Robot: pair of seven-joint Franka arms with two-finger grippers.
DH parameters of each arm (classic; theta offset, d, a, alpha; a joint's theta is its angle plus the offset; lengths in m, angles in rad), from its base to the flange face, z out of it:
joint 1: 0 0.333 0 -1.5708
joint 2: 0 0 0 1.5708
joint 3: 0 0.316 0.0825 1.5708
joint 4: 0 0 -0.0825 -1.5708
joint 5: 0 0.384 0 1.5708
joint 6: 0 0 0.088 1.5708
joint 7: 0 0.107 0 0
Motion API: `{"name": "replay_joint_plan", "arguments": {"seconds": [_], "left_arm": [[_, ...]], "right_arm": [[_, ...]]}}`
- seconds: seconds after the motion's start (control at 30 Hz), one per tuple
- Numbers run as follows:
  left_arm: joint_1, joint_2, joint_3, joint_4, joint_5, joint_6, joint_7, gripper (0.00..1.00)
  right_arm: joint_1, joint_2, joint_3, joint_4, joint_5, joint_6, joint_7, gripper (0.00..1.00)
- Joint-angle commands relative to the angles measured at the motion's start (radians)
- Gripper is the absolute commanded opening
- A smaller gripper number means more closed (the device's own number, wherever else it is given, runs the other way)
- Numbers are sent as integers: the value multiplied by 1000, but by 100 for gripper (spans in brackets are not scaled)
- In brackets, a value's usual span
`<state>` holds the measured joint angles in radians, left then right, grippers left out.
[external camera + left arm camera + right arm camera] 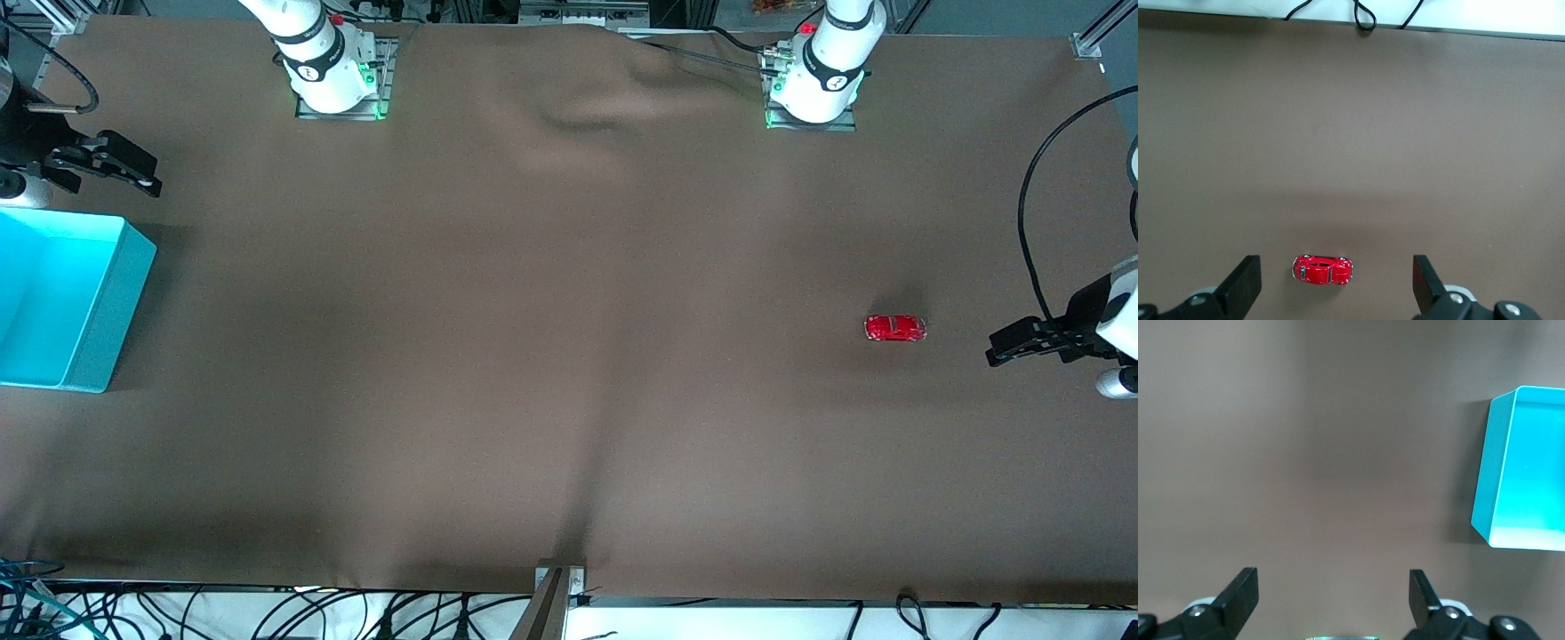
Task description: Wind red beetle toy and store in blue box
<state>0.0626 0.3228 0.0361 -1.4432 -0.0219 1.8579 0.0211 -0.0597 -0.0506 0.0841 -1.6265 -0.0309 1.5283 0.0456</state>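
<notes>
The red beetle toy [895,328] stands on its wheels on the brown cloth toward the left arm's end of the table. My left gripper [997,348] is open and empty, up in the air beside the toy at the table's end. In the left wrist view the toy [1323,270] shows between my open fingers [1245,283]. The blue box [62,302] stands open and empty at the right arm's end. My right gripper [147,178] is open and empty over the cloth beside the box. The box also shows in the right wrist view [1525,467].
The brown cloth [551,356] covers the whole table, with a wrinkle near the arm bases. The two arm bases [333,67] stand along the table's edge farthest from the front camera. Cables [1365,13] hang off the edge nearest to it.
</notes>
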Motion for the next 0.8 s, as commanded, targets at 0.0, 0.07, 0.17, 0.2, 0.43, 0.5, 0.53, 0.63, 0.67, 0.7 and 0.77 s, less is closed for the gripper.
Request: {"name": "replay_joint_plan", "arguments": {"seconds": [0.0, 0.07, 0.17, 0.2, 0.43, 0.5, 0.53, 0.63, 0.67, 0.7, 0.77], "left_arm": [[-7, -1, 11, 7, -16, -16, 20, 100], [-6, -1, 11, 7, -16, -16, 22, 100], [-4, -1, 11, 7, -16, -16, 22, 100], [-4, -1, 11, 7, -16, -16, 22, 100], [-3, -2, 21, -5, -7, -29, -27, 100], [0, -2, 33, -2, -6, -45, -82, 100], [3, -2, 42, 1, -6, -46, -107, 100], [6, -1, 48, 1, -10, -46, -168, 100], [11, -1, 48, 0, -12, -46, -194, 100], [14, -1, 48, -2, -13, -46, -220, 100], [19, -1, 47, -5, -18, -46, -279, 100]], "right_arm": [[-2, -11, 2, 14, 8, -10, 7, 100], [-3, -9, -3, 16, 9, -11, 5, 100], [-3, -9, -3, 17, 9, -10, 5, 100], [-3, -9, -3, 17, 9, -8, 4, 100], [-3, -8, -3, 16, 9, -7, 2, 100], [-3, -8, -3, 17, 9, -7, 3, 100], [-3, -8, -3, 16, 9, -5, 4, 100], [-3, -5, -3, 16, 8, -7, 2, 100], [-3, -5, -1, 16, 5, -8, 2, 100], [-2, -5, 0, 16, 0, -11, 2, 100], [-2, -6, 0, 16, 0, -11, 2, 100]]}}
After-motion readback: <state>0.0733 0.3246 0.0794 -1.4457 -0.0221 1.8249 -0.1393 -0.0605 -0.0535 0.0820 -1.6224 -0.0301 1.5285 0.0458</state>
